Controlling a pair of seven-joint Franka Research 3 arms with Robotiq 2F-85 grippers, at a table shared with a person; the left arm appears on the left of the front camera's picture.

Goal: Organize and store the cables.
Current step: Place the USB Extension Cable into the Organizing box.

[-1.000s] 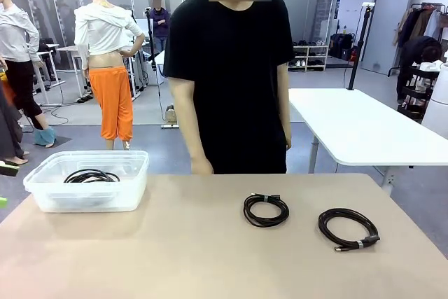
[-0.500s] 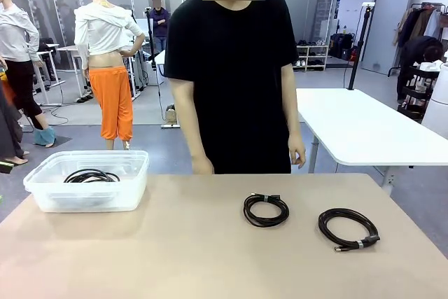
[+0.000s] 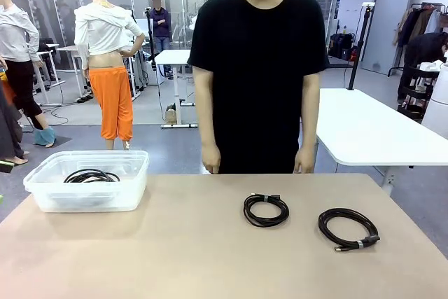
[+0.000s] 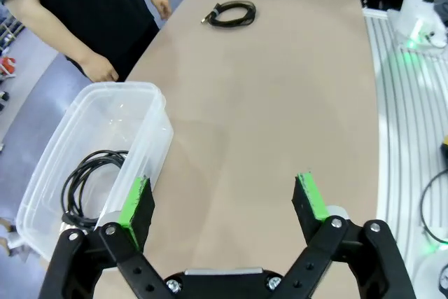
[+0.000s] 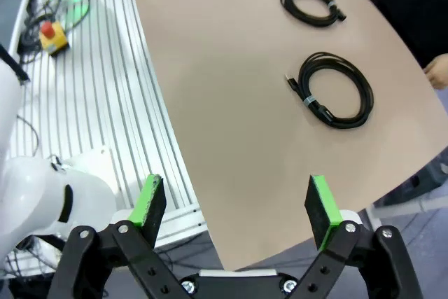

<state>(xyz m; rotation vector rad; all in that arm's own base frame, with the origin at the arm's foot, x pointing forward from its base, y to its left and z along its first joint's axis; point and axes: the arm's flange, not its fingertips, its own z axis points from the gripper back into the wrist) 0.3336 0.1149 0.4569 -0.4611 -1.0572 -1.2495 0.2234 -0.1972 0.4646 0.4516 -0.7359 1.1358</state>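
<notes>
Beige table (image 3: pixel 175 243) holds two coiled cables (image 3: pixel 266 209) at centre and lower right; a third coil (image 3: pixel 92 176) lies in the clear bin (image 3: pixel 42 197), left. Both left gripper (image 4: pixel 222 190) and right gripper (image 5: pixel 236 190) gape wide, empty.

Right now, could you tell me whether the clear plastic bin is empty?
No, a coiled black cable lies inside the clear plastic bin.
</notes>
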